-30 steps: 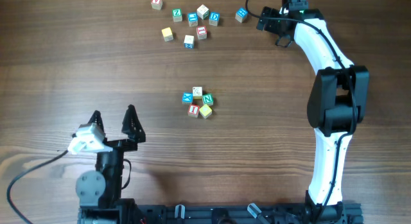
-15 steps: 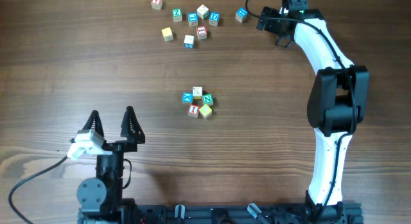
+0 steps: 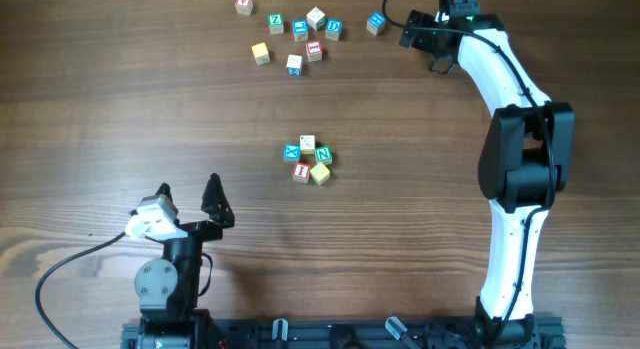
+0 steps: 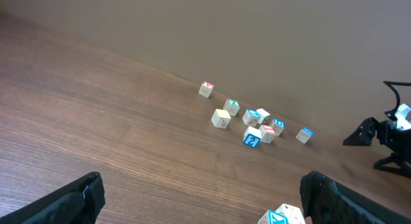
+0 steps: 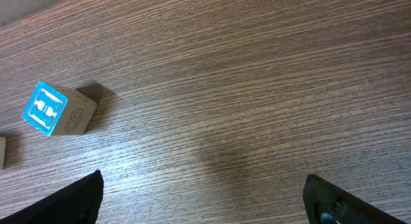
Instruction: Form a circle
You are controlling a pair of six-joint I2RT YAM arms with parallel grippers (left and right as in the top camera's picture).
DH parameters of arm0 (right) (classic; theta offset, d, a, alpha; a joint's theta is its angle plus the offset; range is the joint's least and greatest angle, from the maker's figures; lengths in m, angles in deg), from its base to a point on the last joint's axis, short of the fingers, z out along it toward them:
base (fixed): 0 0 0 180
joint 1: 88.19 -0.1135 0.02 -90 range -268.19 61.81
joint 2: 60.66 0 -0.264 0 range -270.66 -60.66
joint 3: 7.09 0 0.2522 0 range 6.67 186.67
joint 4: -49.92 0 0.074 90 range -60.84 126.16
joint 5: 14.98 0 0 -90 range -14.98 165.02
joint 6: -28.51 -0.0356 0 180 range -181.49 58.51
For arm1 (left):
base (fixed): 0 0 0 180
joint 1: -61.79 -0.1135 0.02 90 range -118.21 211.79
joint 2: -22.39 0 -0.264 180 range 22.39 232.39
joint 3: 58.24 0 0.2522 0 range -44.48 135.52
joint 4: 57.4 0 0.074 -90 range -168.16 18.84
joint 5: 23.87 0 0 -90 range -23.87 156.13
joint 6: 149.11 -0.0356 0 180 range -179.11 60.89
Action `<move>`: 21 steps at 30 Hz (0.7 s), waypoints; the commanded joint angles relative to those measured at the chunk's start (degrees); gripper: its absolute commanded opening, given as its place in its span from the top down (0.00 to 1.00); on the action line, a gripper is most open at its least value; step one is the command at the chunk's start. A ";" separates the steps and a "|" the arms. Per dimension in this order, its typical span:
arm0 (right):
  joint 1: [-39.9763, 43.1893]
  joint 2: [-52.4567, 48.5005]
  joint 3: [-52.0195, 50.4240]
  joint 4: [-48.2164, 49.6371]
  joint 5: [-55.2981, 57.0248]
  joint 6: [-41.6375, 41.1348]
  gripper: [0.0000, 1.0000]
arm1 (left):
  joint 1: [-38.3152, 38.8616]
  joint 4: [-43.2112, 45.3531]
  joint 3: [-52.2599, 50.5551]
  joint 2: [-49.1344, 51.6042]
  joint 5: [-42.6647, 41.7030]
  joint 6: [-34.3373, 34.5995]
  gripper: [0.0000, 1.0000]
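Wood-grain tabletop [image 3: 100, 109] from above: circle [image 3: 308, 160] sits centre, untouched. Left wrist: left end effector [image 4: 202, 192] spread wide, empty. Right wrist: right end effector [image 5: 202, 189] likewise, blue cube [image 5: 58, 112] nearby. Its cubes [image 3: 319, 173] seem light, hard; pinch opposite flat faces.

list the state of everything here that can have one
circle: five cubes packed in a tight ring, nothing gripping it
loose letter cubes: scattered at the far side, apart from the ring
blue H cube: sitting alone, not gripped
left end effector: open, empty, short of the circle
right end effector: open, empty, near the blue H cube
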 commanded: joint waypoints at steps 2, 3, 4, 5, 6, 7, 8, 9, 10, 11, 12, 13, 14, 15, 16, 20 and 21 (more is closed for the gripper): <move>-0.02 -1.40 0.02 0.13 0.52 0.52 0.00 | -0.26 -0.09 -0.22 -0.61 -0.07 0.26 0.00; -0.02 -1.40 0.02 0.13 0.55 0.52 0.00 | -0.26 -0.09 -0.22 -0.61 -0.09 0.26 0.00; -0.02 -1.40 0.02 0.13 0.52 0.52 0.00 | -0.26 -0.09 -0.22 -0.59 -0.09 0.24 0.00; -0.02 -1.40 0.02 0.13 0.52 0.52 0.00 | -0.26 -0.07 -0.22 -0.57 -0.07 0.26 0.00; -0.02 -1.40 0.02 0.13 0.52 0.55 0.00 | -0.26 -0.09 -0.22 -0.50 -0.07 0.26 0.00; -0.02 -1.40 0.02 0.13 0.52 0.52 0.00 | -0.26 -0.09 -0.22 -0.50 -0.07 0.26 0.00; -0.02 -1.40 0.02 0.13 0.52 0.52 0.00 | -0.26 -0.09 -0.22 -0.50 -0.07 0.26 0.00; -0.02 -1.40 0.02 0.13 0.52 0.55 0.00 | -0.26 -0.09 -0.22 -0.50 -0.07 0.26 0.00; -0.02 -1.40 0.02 0.13 0.52 0.55 0.00 | -0.26 -0.09 -0.22 -0.50 -0.07 0.26 0.00; -0.02 -1.40 0.02 0.13 0.55 0.55 0.00 | -0.26 -0.09 -0.22 -0.50 -0.07 0.24 0.00; -0.02 -1.40 0.02 0.13 0.52 0.55 0.00 | -0.26 -0.09 -0.22 -0.50 -0.09 0.24 0.00; -0.02 -1.40 0.02 0.13 0.52 0.52 0.00 | -0.26 -0.07 -0.22 -0.50 -0.09 0.24 0.00; -0.02 -1.40 0.02 0.13 0.52 0.55 0.00 | -0.26 -0.09 -0.22 -0.50 -0.07 0.26 0.00; -0.02 -1.40 0.02 0.13 0.52 0.55 0.00 | -0.26 -0.09 -0.22 -0.50 -0.07 0.26 0.00; -0.02 -1.40 0.02 0.13 0.55 0.55 0.00 | -0.26 -0.09 -0.22 -0.50 -0.07 0.24 0.00; -0.02 -1.40 0.02 0.13 0.52 0.52 0.00 | -0.26 -0.09 -0.22 -0.50 -0.07 0.26 0.00; -0.02 -1.40 0.02 0.13 0.52 0.52 0.00 | -0.26 -0.09 -0.22 -0.50 -0.09 0.26 0.00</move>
